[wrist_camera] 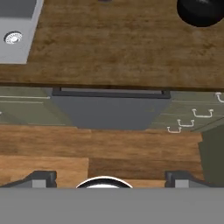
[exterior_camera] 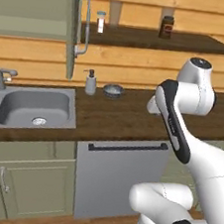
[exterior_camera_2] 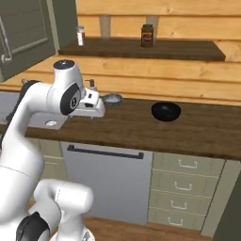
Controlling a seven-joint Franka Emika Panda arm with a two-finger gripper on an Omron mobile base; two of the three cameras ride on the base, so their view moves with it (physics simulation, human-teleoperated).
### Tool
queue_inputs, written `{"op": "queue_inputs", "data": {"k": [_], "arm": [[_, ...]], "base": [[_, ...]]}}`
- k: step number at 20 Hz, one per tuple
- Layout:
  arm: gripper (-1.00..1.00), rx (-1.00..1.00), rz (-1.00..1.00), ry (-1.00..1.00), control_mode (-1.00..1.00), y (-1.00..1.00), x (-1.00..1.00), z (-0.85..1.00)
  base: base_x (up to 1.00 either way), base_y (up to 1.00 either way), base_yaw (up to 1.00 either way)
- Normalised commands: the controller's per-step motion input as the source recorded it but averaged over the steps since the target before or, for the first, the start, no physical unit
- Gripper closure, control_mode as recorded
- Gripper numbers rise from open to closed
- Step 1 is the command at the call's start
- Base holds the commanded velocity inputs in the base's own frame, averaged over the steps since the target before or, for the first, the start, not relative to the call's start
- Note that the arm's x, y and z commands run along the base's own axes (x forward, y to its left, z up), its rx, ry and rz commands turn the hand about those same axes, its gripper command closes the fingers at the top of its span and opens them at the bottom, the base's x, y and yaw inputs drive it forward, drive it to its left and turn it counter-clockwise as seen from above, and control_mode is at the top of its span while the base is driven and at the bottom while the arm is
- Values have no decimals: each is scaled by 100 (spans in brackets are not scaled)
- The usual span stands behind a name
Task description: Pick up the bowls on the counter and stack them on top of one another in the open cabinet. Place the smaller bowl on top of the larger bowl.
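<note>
Two-finger gripper (wrist_camera: 105,178) points down over the front edge of the dark brown wood-grain counter (exterior_camera_2: 141,129); its dark fingertips (wrist_camera: 43,178) stand wide apart, nothing between them. The larger bowl, round and black outside (exterior_camera_2: 165,111), sits on the counter right of the arm, well apart from the jaws; in the hand view it shows at the top right corner (wrist_camera: 200,11), far from the tips. The smaller bowl, dark rim with pale speckled inside (exterior_camera: 113,89), sits near the back wall, just beside the white soap dispenser bottle (exterior_camera: 90,82) and right of the grey steel sink (exterior_camera: 29,107). The two bowls are well apart, with bare countertop between them. The olive-grey wall cabinet (exterior_camera: 33,3) hangs open above the sink, its door (exterior_camera: 72,39) swung out edge-on, long curved grey bar handle (exterior_camera: 85,23) facing the wooden wall shelf (exterior_camera: 158,40). That shelf carries a dark jar (exterior_camera: 166,27) and a small pale shaker (exterior_camera: 100,21). Below the counter edge: grey dishwasher front (wrist_camera: 107,111) with dark bar handle, drawers (exterior_camera_2: 186,183) to its right.
</note>
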Motion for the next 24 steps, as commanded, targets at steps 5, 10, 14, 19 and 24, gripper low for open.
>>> {"op": "queue_inputs", "data": {"k": [5, 10, 14, 19, 24], "arm": [[-100, 0, 0, 0, 100, 0, 0, 0], [-100, 0, 0, 0, 100, 0, 0, 0], [-100, 0, 0, 0, 100, 0, 0, 0], [-100, 0, 0, 0, 100, 0, 0, 0], [-100, 3, -1, 0, -100, 19, 31, -27]], "base": [[74, -55, 1], [83, -16, 0], [84, 0, 0], [78, 0, 0], [22, 5, 0]]}}
